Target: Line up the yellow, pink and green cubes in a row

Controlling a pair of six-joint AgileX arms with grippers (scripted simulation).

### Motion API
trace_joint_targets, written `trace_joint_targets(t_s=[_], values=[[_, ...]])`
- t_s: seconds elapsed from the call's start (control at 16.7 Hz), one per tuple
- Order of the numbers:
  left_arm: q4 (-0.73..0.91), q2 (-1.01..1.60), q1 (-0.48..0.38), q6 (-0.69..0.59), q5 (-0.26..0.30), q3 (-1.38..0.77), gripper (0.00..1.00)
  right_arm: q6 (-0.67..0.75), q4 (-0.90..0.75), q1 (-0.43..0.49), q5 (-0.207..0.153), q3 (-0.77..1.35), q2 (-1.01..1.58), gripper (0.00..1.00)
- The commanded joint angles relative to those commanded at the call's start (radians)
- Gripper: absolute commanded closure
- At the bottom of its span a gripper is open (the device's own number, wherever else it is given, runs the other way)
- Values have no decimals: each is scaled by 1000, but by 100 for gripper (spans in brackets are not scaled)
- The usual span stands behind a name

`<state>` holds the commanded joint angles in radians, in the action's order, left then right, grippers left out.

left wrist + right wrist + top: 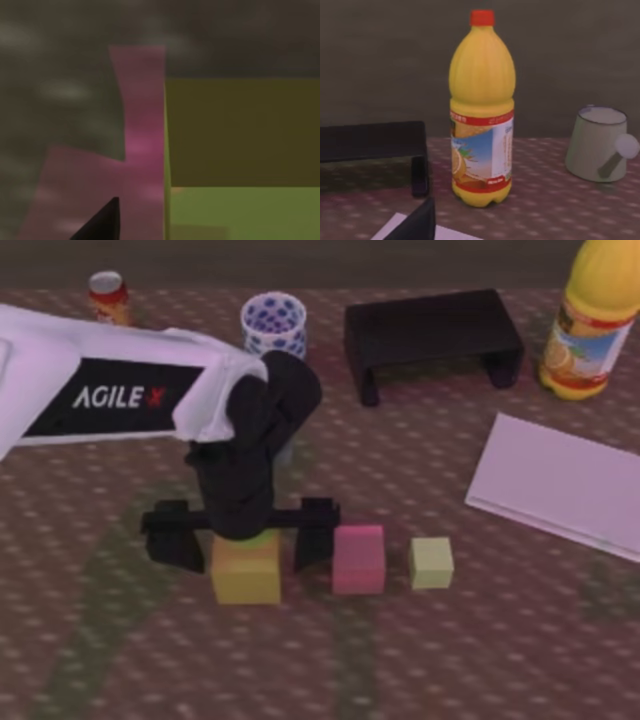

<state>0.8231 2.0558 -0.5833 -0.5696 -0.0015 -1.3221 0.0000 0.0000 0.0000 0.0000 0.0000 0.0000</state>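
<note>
Left claw point(240, 540) spread wide over yellow cube point(246, 573).

I can read "AGILE X" in white letters, the X in red, on the black panel of my left arm point(110, 395) in the top view. The juice bottle point(481, 115) carries a label with an orange picture and a red band, but its print is too small for me to make out. Nothing else shows any lettering.
</note>
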Motion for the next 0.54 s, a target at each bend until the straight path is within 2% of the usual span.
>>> trace_joint_targets(t_s=[0.54], values=[[247, -99, 18, -3, -1, -147, 0, 0, 0, 0, 0, 0, 0, 0]])
